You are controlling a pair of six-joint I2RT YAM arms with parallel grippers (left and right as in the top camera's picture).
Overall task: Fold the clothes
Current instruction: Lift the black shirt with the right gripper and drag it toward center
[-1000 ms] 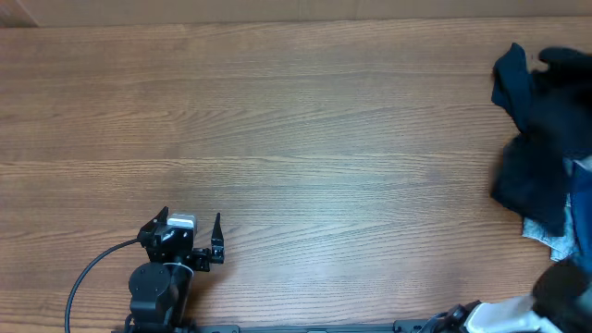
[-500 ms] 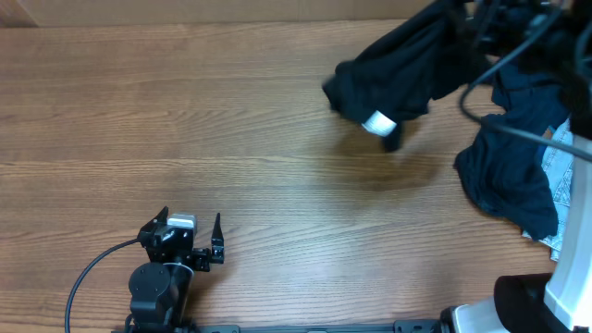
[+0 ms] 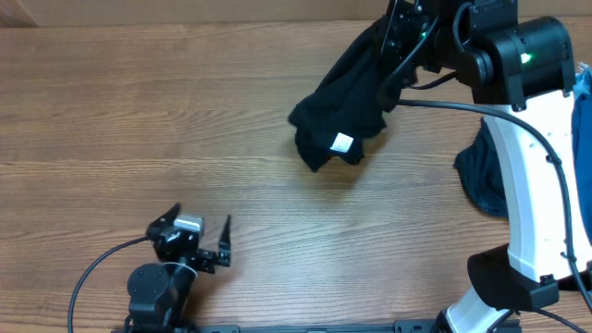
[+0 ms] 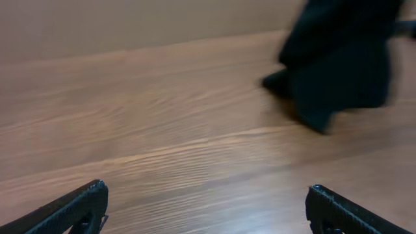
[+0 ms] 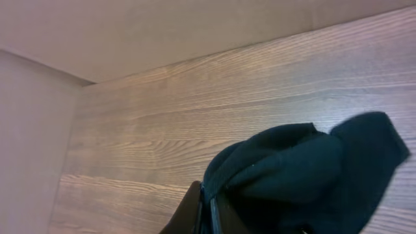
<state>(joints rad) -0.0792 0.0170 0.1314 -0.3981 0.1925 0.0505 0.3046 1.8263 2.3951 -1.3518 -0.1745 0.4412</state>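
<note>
My right gripper (image 3: 400, 35) is clamped on a soft, dark navy garment (image 3: 335, 118). It hangs limp and bunched over the far middle of the wood-grain table (image 3: 185, 120), with a small white tag (image 3: 340, 142) near its lower edge. My left gripper (image 3: 202, 222) sits at the near edge, its thin black fingers (image 4: 71, 209) spread apart around nothing. A rumpled heap of dark blue clothes (image 3: 476, 176) lies to the right, partly behind my white arm (image 3: 529, 185).

The right arm (image 3: 529, 194) is white with bulky black joints and a green light (image 3: 529, 57), the left arm (image 3: 155, 289) black with a silvery block (image 3: 188, 223) and looping black cable (image 3: 92, 265).
</note>
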